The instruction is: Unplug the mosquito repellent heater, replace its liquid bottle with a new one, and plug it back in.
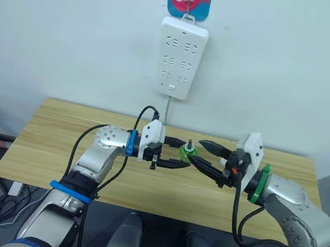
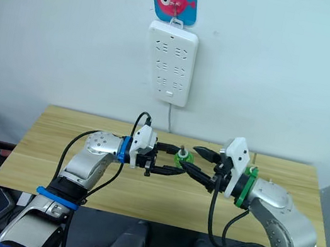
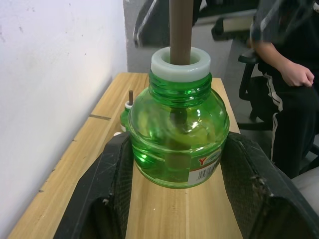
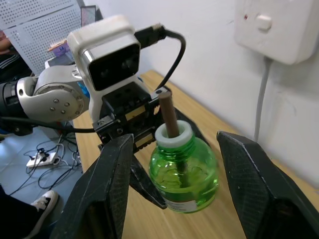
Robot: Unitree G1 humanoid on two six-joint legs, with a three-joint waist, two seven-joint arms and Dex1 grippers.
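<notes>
Left gripper (image 1: 173,153) fingers clamped on green liquid bottle (image 3: 177,142), brown wick (image 3: 180,30) rising from its white collar, bottle upright above desk (image 1: 53,142) middle. Right gripper (image 1: 205,156) jaws apart, fingers either side of same bottle, not touching. Second small bottle (image 3: 125,115) on desk near wall edge. White power strip (image 1: 180,57) hangs on wall above desk's back edge. Heater not identifiable.

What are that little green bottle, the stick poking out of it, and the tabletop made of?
The green bottle, held in the left gripper, looks like clear tinted plastic: glossy, see-through, with a threaded neck and a white plastic collar. The wick looks matte brown and porous, perhaps pressed fibre or carbon; it is hard to be sure. The table shows pale wood grain, either real wood or laminate.
</notes>
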